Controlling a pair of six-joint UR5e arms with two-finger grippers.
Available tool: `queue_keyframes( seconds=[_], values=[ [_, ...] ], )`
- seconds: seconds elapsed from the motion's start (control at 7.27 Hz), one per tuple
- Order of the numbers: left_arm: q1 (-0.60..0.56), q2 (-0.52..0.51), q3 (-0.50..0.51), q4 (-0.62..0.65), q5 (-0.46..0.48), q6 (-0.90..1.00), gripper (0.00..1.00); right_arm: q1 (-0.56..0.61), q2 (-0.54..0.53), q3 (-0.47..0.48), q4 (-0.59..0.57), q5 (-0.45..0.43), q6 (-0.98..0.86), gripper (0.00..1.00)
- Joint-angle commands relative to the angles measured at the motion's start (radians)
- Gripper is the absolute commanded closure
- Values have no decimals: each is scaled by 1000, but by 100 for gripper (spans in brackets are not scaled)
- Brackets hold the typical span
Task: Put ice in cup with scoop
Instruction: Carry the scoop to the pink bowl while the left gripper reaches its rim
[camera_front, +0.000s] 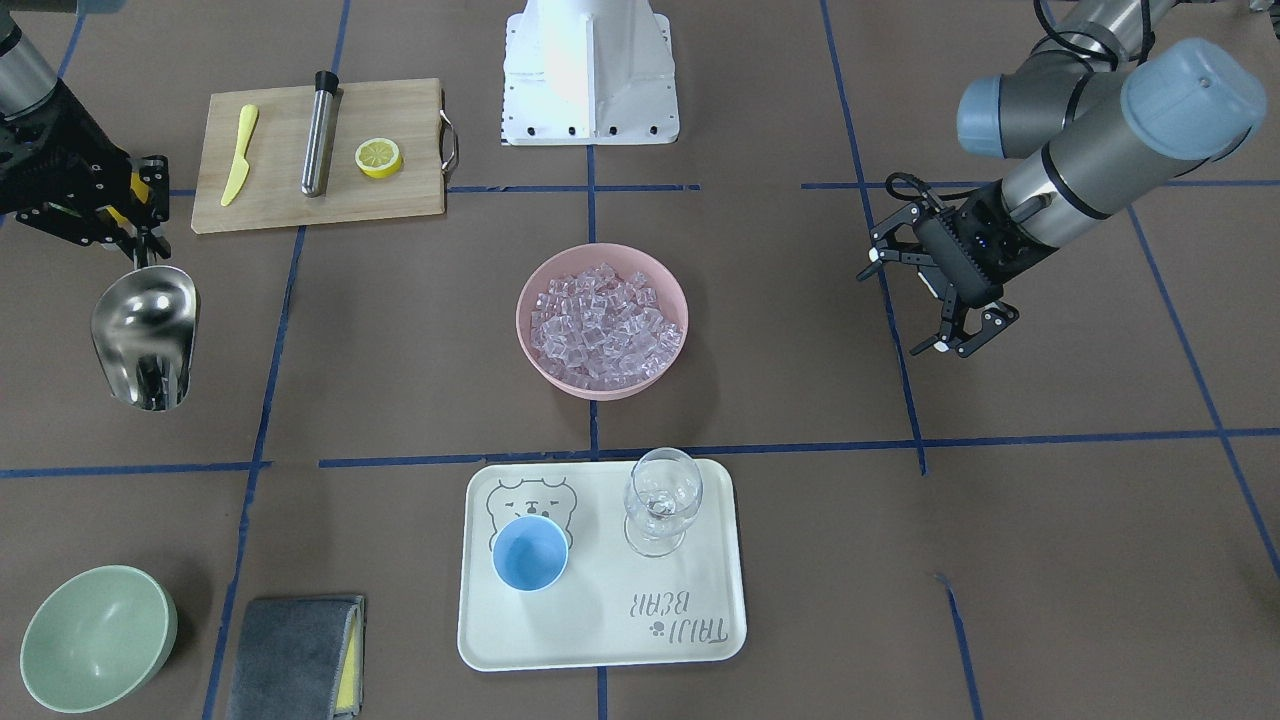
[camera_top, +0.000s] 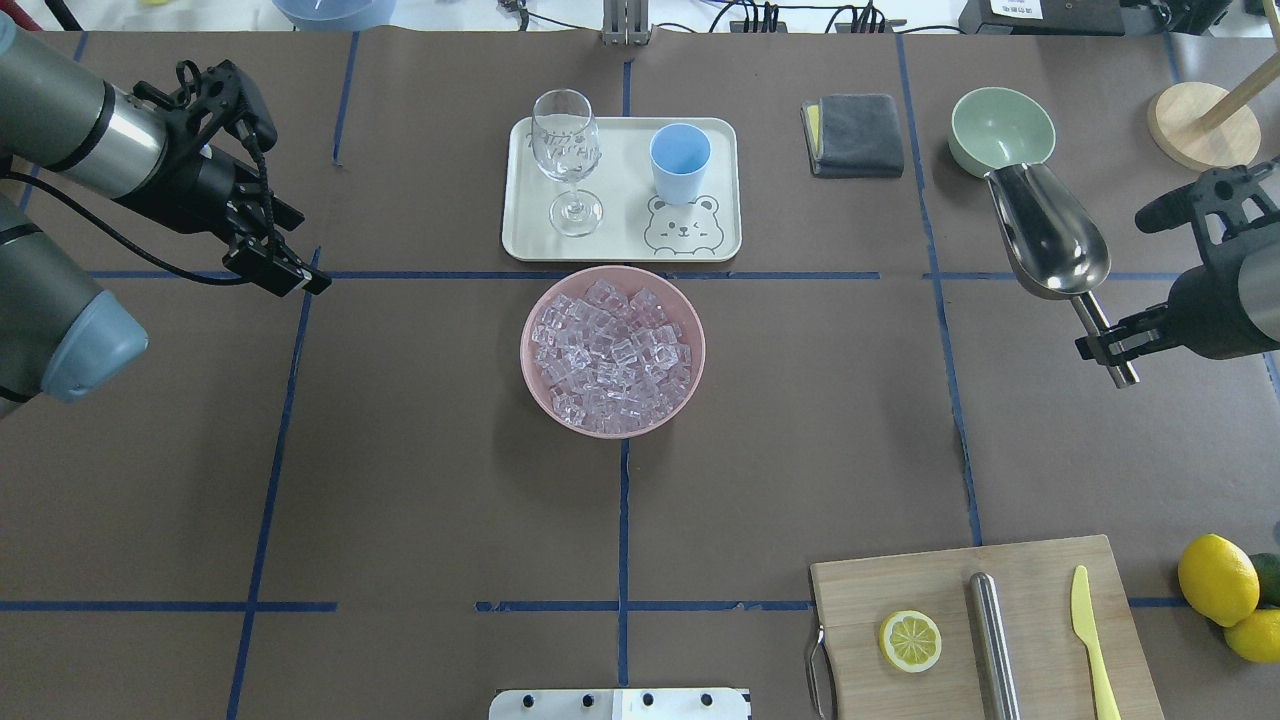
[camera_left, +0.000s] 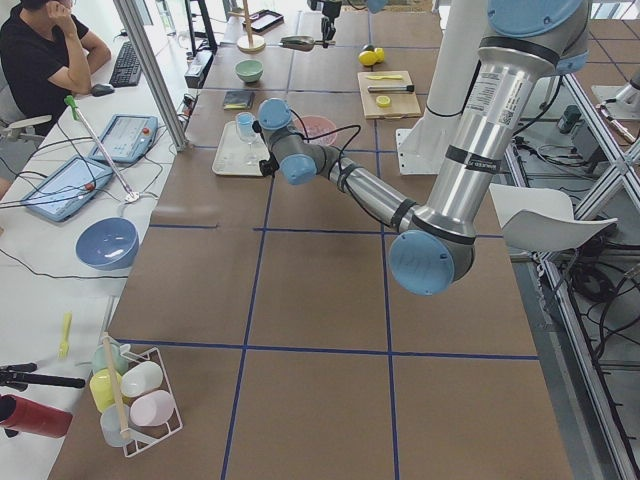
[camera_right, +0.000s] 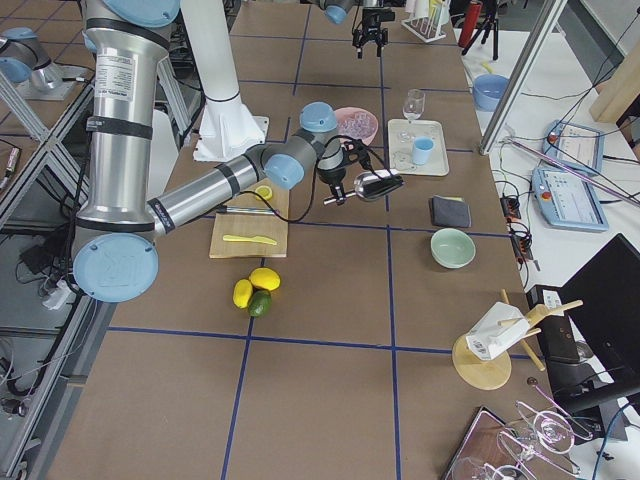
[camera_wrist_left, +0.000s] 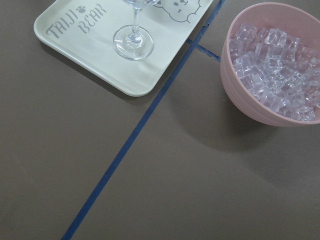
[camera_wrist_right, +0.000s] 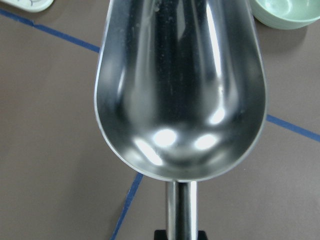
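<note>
The shiny stainless-steel scoop (camera_top: 1050, 235) is held by its handle in the right claw (camera_top: 1103, 348), mouth aimed at the pale-green bowl (camera_top: 1000, 125); the left claw (camera_front: 892, 308) is spread wide.

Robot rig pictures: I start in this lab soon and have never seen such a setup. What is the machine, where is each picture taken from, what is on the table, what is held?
It is two robot arms at one table, each ending in a two-finger gripper. Four pictures come from fixed cameras: one facing the robot, one over its shoulders, one at each table end. Two come from cameras on the wrists. Mid-table stands a pink bowl full of ice. Next to it a tray carries a blue cup and a wine glass. A green bowl, a grey cloth and a cutting board with a lemon half lie further out. The right gripper holds an empty steel scoop by its handle. The left gripper is open and holds nothing.
</note>
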Motion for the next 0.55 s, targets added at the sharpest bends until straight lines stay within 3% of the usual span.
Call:
queue_keyframes(
  seconds=[0.0,0.41],
  values=[
    [15,-16,9,0,-2,3,0,-5,115,-2,-232,-15,-204,100],
    [72,-74,50,-3,2,15,0,-22,389,-8,-660,-135,-565,100]
  ],
)
